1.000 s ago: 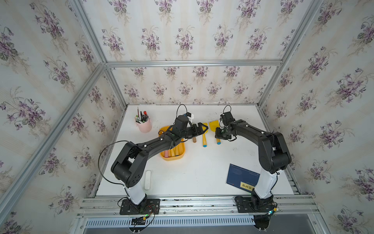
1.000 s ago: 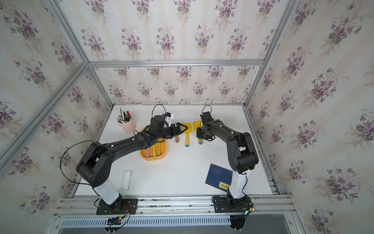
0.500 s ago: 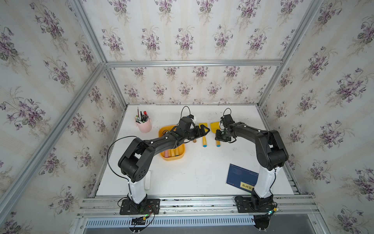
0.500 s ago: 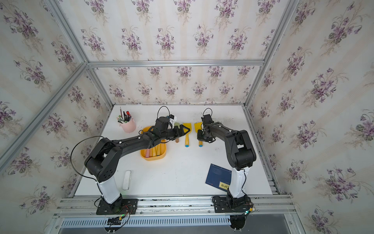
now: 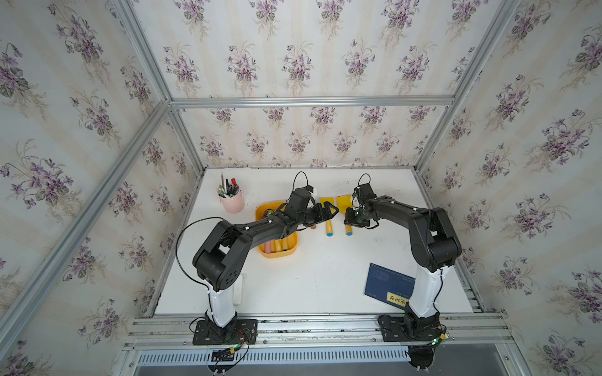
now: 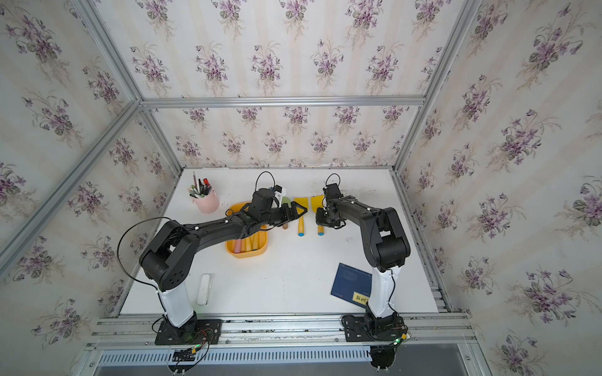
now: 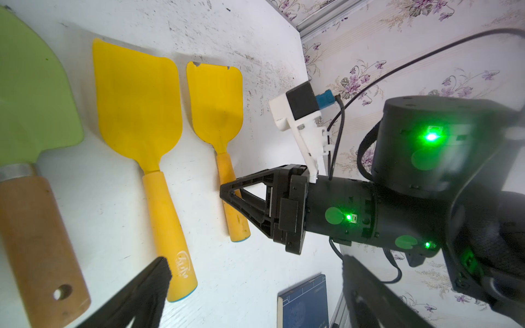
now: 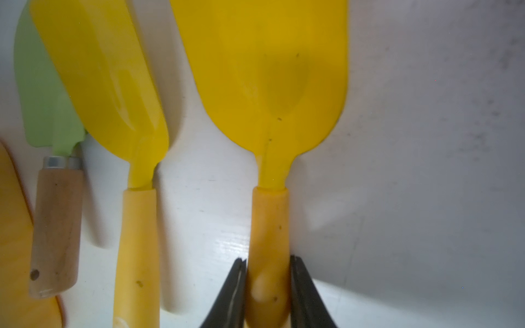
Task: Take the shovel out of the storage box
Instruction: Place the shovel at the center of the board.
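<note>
The yellow-orange storage box (image 5: 277, 255) (image 6: 247, 253) sits left of centre, with several handles inside and my left arm over it. Three shovels lie side by side on the table to its right. My right gripper (image 5: 353, 221) (image 8: 268, 272) is shut on the handle of the rightmost yellow shovel (image 5: 343, 203) (image 8: 264, 85) (image 7: 216, 108), low at the table. My left gripper (image 5: 329, 210) (image 7: 253, 259) hangs open over the middle yellow shovel (image 5: 328, 226) (image 7: 136, 99), holding nothing. The green-bladed shovel (image 7: 28, 99) (image 8: 54, 213) with a wooden handle lies nearest the box.
A pink pen cup (image 5: 232, 201) stands at the back left. A blue book (image 5: 387, 285) lies at the front right beside the right arm's base. A white bar (image 6: 205, 289) lies front left. Papered walls close in three sides.
My left arm has come down a little, keeping its open gripper over the shovels on the table. The right gripper has stayed shut on its shovel handle.
</note>
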`<state>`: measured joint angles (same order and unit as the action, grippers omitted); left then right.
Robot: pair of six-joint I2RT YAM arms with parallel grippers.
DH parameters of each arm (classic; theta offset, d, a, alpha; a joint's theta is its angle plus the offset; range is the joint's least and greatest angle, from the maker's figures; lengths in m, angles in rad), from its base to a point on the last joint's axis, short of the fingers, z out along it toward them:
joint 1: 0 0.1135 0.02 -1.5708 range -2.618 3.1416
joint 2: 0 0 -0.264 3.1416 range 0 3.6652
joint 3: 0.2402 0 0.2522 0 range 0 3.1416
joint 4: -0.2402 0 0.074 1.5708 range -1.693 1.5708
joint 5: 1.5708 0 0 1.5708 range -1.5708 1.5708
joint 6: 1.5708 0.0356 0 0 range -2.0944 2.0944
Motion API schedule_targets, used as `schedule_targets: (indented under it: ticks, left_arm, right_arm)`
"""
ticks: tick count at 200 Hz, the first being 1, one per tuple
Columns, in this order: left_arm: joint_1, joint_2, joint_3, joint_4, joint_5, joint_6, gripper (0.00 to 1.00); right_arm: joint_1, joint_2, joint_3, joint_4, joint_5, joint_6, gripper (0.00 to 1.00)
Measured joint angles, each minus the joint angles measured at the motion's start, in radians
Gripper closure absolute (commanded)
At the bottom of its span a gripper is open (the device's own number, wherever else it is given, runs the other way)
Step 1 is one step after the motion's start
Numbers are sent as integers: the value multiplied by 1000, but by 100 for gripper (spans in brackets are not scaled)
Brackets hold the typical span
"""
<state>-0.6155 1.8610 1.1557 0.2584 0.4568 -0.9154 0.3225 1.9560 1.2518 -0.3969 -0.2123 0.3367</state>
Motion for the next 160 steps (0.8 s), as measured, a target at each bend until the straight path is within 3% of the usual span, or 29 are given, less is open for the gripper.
schedule_targets:
  ticks: [78, 160]
  left_arm:
    - [0, 5, -4, 0, 1, 0, 6]
    - [0, 15, 13, 0, 9, 0, 6]
  right_arm:
    - [4, -9, -14, -2, -1, 1, 64]
    - [7, -16, -12, -39, 11, 0, 61]
